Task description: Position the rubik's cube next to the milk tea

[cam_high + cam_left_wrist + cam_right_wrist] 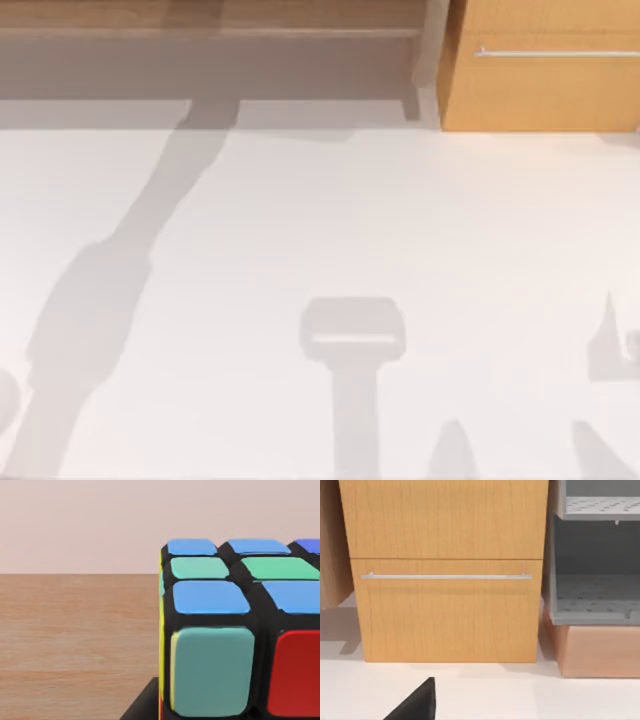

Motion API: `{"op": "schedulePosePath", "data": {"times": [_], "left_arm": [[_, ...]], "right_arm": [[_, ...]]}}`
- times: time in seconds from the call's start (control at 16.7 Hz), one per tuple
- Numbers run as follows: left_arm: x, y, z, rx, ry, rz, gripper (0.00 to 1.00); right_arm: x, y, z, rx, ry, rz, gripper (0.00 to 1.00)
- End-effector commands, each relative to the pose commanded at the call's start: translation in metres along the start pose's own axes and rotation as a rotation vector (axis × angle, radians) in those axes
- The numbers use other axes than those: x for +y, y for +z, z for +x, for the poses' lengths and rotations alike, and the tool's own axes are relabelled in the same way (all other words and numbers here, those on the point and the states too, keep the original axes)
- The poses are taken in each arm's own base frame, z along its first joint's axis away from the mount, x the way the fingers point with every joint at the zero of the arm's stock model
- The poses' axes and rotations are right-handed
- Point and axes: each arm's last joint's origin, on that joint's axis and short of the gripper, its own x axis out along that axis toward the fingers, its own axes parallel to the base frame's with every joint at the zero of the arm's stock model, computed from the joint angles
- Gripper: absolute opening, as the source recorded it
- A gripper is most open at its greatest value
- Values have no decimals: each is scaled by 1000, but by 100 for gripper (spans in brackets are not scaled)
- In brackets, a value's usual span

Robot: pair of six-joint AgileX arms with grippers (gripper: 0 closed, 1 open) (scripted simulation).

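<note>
1 rubik's cube (235,630) is seen close against the left wrist camera, over a wooden surface (75,645); whether the jaws hold it cannot be told. It is judged rigid, light and smooth-faced, best gripped across 2 opposite flat sides. 1 cabinet (445,570) faces the right wrist.

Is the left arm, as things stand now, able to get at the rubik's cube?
Probably yes: in the left wrist view the rubik's cube sits very close ahead, with nothing between camera and cube. Whether the pincer is open cannot be told.

White floor (330,220), wooden cabinet (545,70) seemingly on it
</note>
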Motion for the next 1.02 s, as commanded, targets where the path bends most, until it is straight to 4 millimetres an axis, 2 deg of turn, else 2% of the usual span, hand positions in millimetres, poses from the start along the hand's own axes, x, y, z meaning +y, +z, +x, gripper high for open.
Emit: {"op": "schedulePosePath", "data": {"times": [0.42, 1.02], "left_arm": [[0, 0, 0, 0, 0, 0, 2], [-1, 1, -1, -1, -2, 1, 0]], "right_arm": [[0, 0, 0, 0, 0, 0, 100], [0, 0, 0, 0, 0, 0, 100]]}}
